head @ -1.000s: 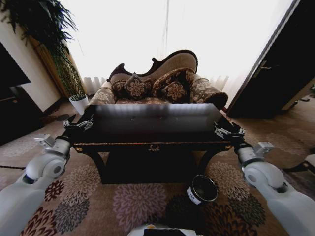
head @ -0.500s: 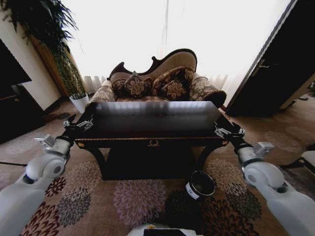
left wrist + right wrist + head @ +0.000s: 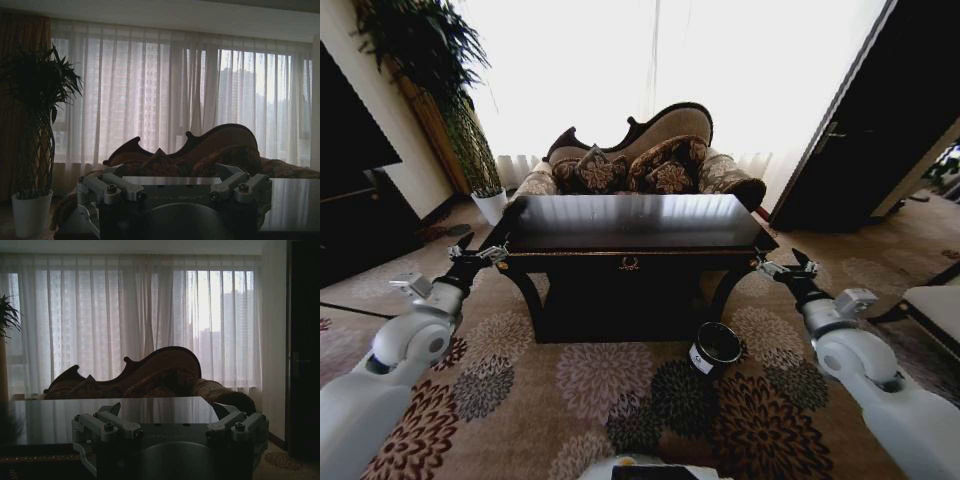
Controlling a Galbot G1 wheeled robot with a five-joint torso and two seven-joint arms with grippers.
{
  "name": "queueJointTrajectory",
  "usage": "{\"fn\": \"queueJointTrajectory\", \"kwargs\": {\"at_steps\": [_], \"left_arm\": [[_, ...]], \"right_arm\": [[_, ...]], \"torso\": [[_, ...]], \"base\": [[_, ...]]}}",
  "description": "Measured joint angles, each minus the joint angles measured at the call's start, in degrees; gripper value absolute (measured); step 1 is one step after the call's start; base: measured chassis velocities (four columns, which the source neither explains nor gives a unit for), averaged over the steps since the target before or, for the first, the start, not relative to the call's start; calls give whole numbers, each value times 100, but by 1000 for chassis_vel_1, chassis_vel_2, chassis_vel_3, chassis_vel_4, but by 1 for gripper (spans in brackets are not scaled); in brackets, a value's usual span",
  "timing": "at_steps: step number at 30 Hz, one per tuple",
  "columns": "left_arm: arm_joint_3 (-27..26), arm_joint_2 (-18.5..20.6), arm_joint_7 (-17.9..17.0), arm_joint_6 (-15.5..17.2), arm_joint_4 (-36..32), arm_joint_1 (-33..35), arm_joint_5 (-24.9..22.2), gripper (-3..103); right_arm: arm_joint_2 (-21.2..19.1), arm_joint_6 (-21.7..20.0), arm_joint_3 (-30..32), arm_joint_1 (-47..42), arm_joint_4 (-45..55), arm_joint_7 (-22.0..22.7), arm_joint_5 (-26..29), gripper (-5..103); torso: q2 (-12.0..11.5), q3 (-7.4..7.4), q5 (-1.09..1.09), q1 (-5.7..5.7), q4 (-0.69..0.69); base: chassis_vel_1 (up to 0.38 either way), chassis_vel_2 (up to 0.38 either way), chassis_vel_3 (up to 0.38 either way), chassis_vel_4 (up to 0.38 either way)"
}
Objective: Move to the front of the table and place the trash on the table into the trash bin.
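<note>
- Head view: the table (image 3: 638, 222) stands ahead of me, dark glossy top, gold emblem on the front rail, sofa (image 3: 638, 160) just behind its far edge.
- Trash bin (image 3: 715, 347) on the floral carpet (image 3: 590, 385), below and in front of the table's front right corner, near the right leg, upright, its open mouth showing, white label on its side.
- Trash: I can't make out any scraps on the table top, only window glare and reflection.
- My left arm reaches forward from the lower left, elbow low, forearm rising toward the table's front left corner; left fingers (image 3: 478, 256) hang in the air just off that corner, not touching it.
- My right arm mirrors it from the lower right; right fingers (image 3: 787, 267) float just off the front right corner, above and to the right of the bin, well apart from it.
- Left fingers spread, nothing between them; left wrist view shows both finger bases (image 3: 107, 186) set wide, with the table top beyond.
- Right fingers spread too, nothing held; right wrist view shows the bases (image 3: 106, 425) wide apart over the table's near edge.
- White plant pot (image 3: 491, 205) on the floor off the table's far left corner, tall plant above it.
- Dark door (image 3: 860, 130) at right, bright curtained window behind the sofa.
</note>
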Motion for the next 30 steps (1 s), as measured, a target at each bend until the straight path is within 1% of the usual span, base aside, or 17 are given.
{"fn": "queueJointTrajectory", "kwargs": {"at_steps": [2,5,7,11,17,25,30], "left_arm": [[0,0,0,0,0,0,0,100],[0,0,0,0,0,0,0,100],[0,0,0,0,0,0,0,100],[0,0,0,0,0,0,0,100],[0,0,0,0,0,0,0,100],[0,0,0,0,0,0,0,100],[0,0,0,0,0,0,0,100]], "right_arm": [[1,0,0,0,-1,0,0,100],[0,0,0,0,0,0,0,100],[0,0,0,0,-2,0,0,100],[0,0,0,0,-2,0,0,100],[0,0,0,0,-2,0,0,100],[1,0,0,0,-2,0,0,100],[0,0,0,0,-2,0,0,100]], "torso": [[0,0,3,0,0],[0,0,-2,0,3],[0,0,1,1,1],[-2,1,-1,3,-1],[-1,0,0,0,2],[-1,0,1,1,0],[-1,0,0,1,1]], "base": [[176,-177,-168,189],[171,-200,-166,215],[177,-199,-214,181],[184,-190,-248,168],[183,-170,-198,183],[173,-183,-177,182],[151,-169,-169,175]]}}
